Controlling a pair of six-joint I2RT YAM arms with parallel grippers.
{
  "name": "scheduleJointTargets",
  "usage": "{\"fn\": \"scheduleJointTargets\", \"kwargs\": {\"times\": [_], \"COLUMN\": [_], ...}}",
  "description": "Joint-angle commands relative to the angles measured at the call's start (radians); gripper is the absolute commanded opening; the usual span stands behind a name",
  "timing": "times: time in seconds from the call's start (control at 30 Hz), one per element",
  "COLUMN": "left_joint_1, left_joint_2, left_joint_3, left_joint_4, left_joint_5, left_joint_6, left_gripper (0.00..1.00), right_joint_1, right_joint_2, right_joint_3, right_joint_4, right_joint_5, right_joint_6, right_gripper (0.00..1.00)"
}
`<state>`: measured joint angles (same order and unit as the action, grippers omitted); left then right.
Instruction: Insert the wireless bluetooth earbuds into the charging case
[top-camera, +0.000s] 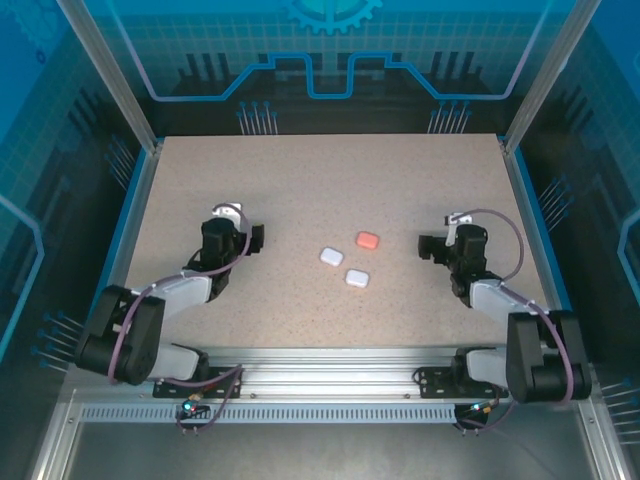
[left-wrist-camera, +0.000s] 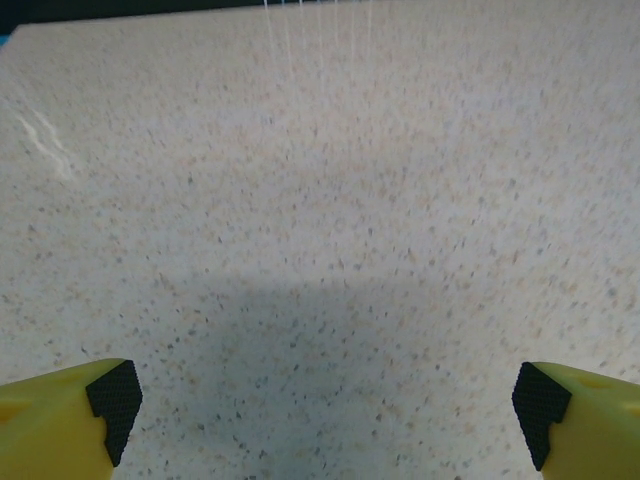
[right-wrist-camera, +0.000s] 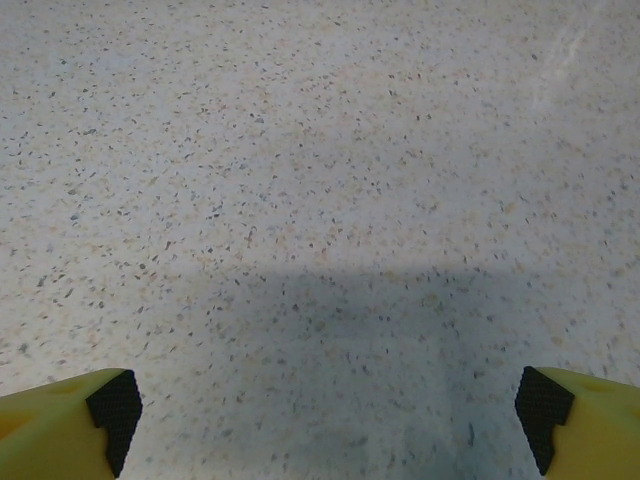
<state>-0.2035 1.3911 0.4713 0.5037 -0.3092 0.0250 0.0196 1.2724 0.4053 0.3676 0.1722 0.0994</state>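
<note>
Frame centre: salmon-pink case (top-camera: 367, 241), upper white case (top-camera: 331, 256) and lower white case (top-camera: 357, 278), apparently shut; whether earbuds sit inside cannot be told. Left gripper (top-camera: 257, 238) and right gripper (top-camera: 427, 247) flank them, jaws wide apart, empty, both moving, clear of them.

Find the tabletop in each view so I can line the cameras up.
Top external: tabletop mid-frame, beyond both arm bases, with the pink case near its centre.
Left wrist: tabletop ahead of the open left gripper, its far edge along the top.
Right wrist: tabletop ahead of the open right gripper.
Shared landmark: its beige speckle.
</note>
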Motion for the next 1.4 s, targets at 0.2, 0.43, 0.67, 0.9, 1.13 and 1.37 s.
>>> {"fn": "scheduleJointTargets", "kwargs": {"times": [0.2,0.43,0.67,0.9,1.13,1.37], "left_joint_1": [0.071,0.136,0.165,0.222,0.222,0.221], "left_joint_2": [0.080,0.149,0.156,0.153,0.154,0.154], "left_joint_3": [-0.005,-0.186,-0.135,-0.084,-0.085,-0.086], "left_joint_4": [0.184,0.587,0.486,0.392,0.395,0.394], "left_joint_5": [0.124,0.219,0.252,0.279,0.277,0.278], "left_joint_6": [0.093,0.052,0.024,-0.042,-0.040,-0.041], "left_gripper": [0.99,0.99,0.99,0.99,0.99,0.99], "right_joint_1": [0.082,0.027,0.034,0.041,0.040,0.039], "right_joint_2": [0.219,0.233,0.232,0.233,0.232,0.232], "right_joint_3": [-0.015,0.027,0.027,0.026,0.026,0.028], "right_joint_4": [0.449,0.383,0.384,0.386,0.384,0.384], "right_joint_5": [-0.012,-0.148,-0.136,-0.125,-0.126,-0.128], "right_joint_6": [-0.118,-0.106,-0.110,-0.113,-0.112,-0.110], "right_gripper": [1.00,1.00,1.00,1.00,1.00,1.00]}}
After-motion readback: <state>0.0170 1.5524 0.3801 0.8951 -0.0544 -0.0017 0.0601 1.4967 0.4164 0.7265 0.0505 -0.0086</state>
